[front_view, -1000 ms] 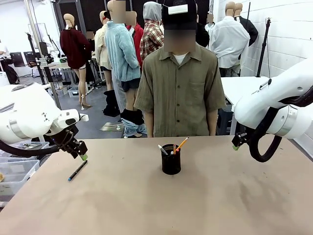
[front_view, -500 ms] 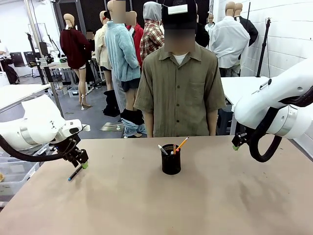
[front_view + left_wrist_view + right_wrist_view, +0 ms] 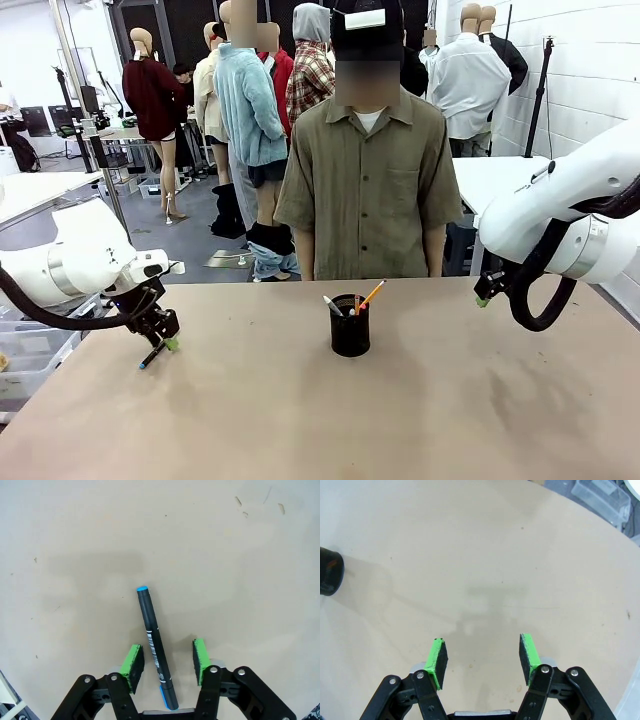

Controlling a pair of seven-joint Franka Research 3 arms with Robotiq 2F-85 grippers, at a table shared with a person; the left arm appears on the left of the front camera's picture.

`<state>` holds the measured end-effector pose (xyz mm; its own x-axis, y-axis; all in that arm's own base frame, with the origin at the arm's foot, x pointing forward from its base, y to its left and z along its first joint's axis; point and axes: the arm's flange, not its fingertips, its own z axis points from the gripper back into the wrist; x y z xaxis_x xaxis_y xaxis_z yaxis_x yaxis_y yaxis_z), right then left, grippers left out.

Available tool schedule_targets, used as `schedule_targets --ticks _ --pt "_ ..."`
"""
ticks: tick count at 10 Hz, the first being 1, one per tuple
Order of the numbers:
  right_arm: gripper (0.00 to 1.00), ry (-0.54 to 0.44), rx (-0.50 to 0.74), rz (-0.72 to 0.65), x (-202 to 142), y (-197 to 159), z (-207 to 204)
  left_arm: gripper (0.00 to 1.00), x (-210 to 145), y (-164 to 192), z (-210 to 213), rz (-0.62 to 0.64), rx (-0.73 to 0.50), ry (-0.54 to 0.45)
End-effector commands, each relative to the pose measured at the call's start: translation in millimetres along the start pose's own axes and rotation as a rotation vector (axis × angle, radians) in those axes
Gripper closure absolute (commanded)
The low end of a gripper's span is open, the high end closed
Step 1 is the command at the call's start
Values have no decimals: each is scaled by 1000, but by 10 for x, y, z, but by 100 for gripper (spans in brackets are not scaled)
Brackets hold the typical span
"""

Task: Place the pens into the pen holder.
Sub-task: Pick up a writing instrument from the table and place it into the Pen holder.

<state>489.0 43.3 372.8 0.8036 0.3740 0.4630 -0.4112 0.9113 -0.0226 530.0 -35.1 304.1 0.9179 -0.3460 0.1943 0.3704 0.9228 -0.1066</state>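
Between the green pads of the left gripper (image 3: 164,661), low over the tan table (image 3: 300,420), lies the slim black pen with blue ends (image 3: 154,642). It lies along the fingers, one blue end under the palm and the other pointing away from the wrist. The jaws stand partly apart, a pad on each side of the barrel, neither yet touching it, so the pen rests free on the table. In the front view this pen (image 3: 152,354) lies at the table's left edge, far nearer the left arm.

Farther off, mid-table, stands one small black mesh pen holder (image 3: 350,325), already holding a yellow-orange pencil (image 3: 371,294) and a whitish dark-tipped pen (image 3: 332,305).

The right gripper (image 3: 482,660) hovers wide and empty over bare table, well apart.

Count: three pens, one holder.
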Motion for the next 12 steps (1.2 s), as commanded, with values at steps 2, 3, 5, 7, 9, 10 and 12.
schedule_targets --ticks 2,3,5,7,9,10,12 --pt "27 -12 18 3 -26 -16 -10 99 -20 -26 2 -26 25 50" --pt "27 -12 18 3 -26 -16 -10 100 -29 -57 28 -36 38 59" --pt "27 -12 18 3 -26 -16 -10 100 -44 -132 65 -48 79 101" --pt "27 -12 18 3 -26 -16 -10 100 -48 -262 189 -76 110 87" --pt "27 -12 18 3 -26 -16 -10 100 -63 -404 351 -148 65 17" --pt "27 -12 18 3 -26 -16 -10 100 -73 -461 454 -193 14 -66" --pt "27 -12 18 3 -26 -16 -10 100 -30 -634 633 -327 -124 -240"
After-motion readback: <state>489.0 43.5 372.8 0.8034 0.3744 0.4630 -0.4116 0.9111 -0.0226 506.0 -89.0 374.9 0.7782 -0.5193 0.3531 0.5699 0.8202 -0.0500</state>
